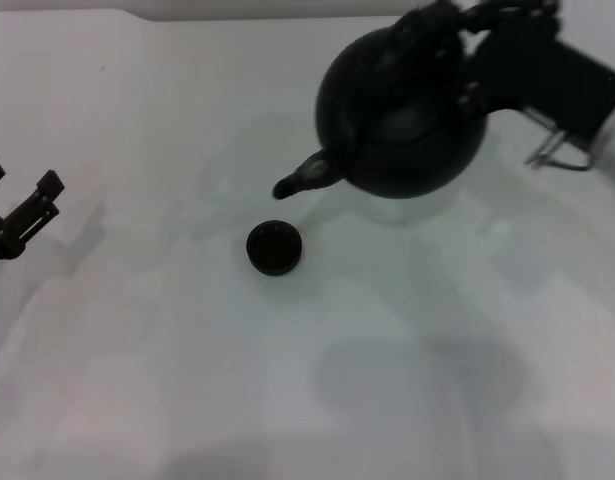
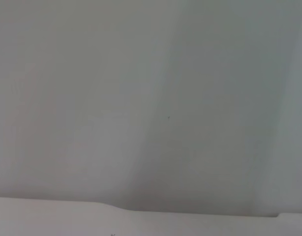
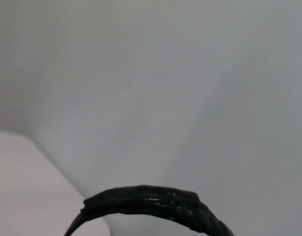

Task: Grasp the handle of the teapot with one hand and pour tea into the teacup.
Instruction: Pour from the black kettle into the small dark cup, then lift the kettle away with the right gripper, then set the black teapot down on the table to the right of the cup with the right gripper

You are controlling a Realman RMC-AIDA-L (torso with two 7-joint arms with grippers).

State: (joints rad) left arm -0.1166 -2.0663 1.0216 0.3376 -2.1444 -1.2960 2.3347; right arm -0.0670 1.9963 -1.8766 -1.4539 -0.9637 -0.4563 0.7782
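The round black teapot (image 1: pixel 407 120) hangs tilted over the white table at the back right. Its short spout (image 1: pixel 302 178) points down and to the left. The spout's tip sits just above and slightly right of the tiny dark teacup (image 1: pixel 274 247), which stands on the table near the middle. My right gripper (image 1: pixel 465 32) is shut on the thick black handle (image 1: pixel 427 25) at the pot's top. The right wrist view shows only the rough arch of that handle (image 3: pixel 151 201) against the white surface. My left gripper (image 1: pixel 20 180) rests open at the far left, holding nothing.
The white table (image 1: pixel 187 380) spreads around the cup, with a faint shadow in front at the right. Its far edge (image 1: pixel 137 15) runs along the top. The left wrist view shows only the bare white surface (image 2: pixel 151 118).
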